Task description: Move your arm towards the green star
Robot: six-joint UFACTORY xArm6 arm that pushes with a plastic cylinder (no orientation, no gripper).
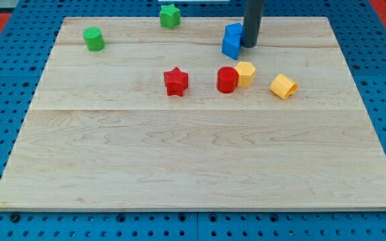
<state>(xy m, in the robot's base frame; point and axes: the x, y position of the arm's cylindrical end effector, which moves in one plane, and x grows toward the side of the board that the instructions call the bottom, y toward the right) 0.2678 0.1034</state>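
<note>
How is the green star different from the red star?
The green star sits at the view's top edge of the board; the red star sits nearer the middle. The green star is about as far as the red one from my tip, which stands off to its right beside the blue block; the red star lies lower and to the left of my tip. Both are star-shaped, stand alone, and touch no other block.

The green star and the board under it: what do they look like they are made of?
Green star: probably plastic, matte, with fine ridges like 3D printing. Board: pale wood, smooth, showing grain and plank seams. My tip is right of the star, beside the blue block.
</note>
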